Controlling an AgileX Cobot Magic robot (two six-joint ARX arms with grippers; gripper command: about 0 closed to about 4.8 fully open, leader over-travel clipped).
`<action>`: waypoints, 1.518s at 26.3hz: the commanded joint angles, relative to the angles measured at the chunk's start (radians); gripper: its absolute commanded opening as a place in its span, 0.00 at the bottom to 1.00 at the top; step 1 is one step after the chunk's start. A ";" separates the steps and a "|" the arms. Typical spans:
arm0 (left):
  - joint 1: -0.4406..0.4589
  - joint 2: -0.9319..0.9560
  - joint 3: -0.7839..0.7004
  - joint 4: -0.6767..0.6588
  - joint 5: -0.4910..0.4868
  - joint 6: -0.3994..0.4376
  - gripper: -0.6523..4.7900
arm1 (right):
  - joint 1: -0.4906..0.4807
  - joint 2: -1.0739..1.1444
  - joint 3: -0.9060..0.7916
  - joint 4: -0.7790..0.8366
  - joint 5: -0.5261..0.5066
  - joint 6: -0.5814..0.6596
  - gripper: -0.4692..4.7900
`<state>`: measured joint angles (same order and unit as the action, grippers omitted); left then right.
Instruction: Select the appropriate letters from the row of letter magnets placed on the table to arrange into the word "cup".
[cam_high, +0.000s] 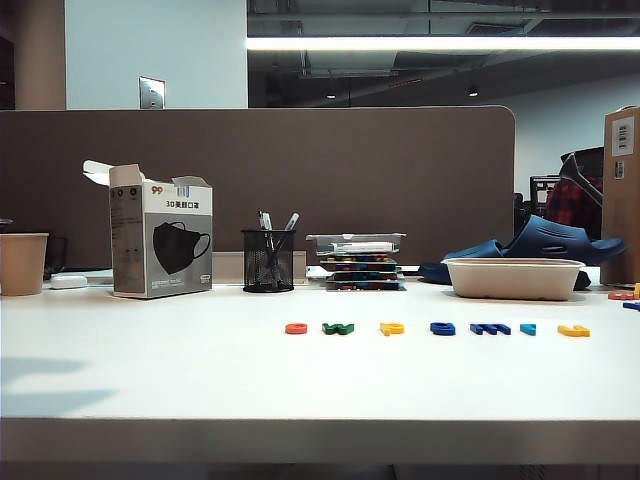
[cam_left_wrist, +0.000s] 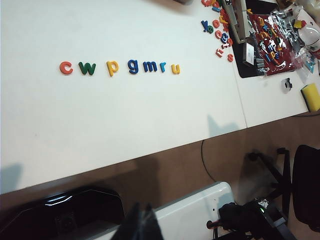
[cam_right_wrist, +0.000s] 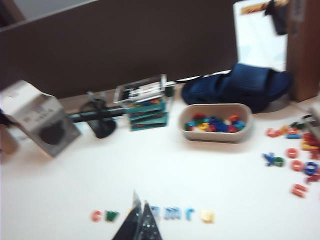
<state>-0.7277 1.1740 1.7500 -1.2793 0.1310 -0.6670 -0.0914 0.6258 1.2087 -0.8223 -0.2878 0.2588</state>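
The row of letter magnets lies on the white table (cam_high: 200, 370): red "c" (cam_high: 296, 328), green "w" (cam_high: 338, 328), yellow "p" (cam_high: 392, 328), three blue letters, then yellow "u" (cam_high: 573, 331). The left wrist view shows the "c" (cam_left_wrist: 66, 68), "p" (cam_left_wrist: 112, 67) and "u" (cam_left_wrist: 175, 69) far from my left gripper (cam_left_wrist: 142, 222), which is shut, empty and hangs beyond the table's front edge. My right gripper (cam_right_wrist: 140, 210) is shut and empty above the row. It covers the "p", with the "c" (cam_right_wrist: 97, 215) and "u" (cam_right_wrist: 208, 215) showing either side. Neither gripper appears in the exterior view.
Behind the row stand a mask box (cam_high: 160, 240), a mesh pen cup (cam_high: 268, 260), stacked cases (cam_high: 356, 262) and a beige tray (cam_high: 514, 278) of letters (cam_right_wrist: 212, 123). A paper cup (cam_high: 22, 262) is far left. Loose letters (cam_right_wrist: 295, 160) lie at the right, near a blue slipper (cam_high: 540, 243).
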 joint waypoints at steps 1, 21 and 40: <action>-0.002 -0.002 0.002 0.006 0.001 0.005 0.11 | 0.003 0.056 0.053 -0.019 -0.053 0.061 0.09; -0.002 -0.002 0.002 0.006 0.001 0.005 0.11 | 0.407 0.440 0.173 0.071 0.040 0.088 0.08; -0.002 -0.002 0.002 0.005 0.001 0.005 0.11 | 0.661 0.822 0.179 0.318 0.023 0.232 0.08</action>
<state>-0.7277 1.1744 1.7500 -1.2793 0.1307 -0.6670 0.5629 1.4342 1.3830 -0.5297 -0.2653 0.4725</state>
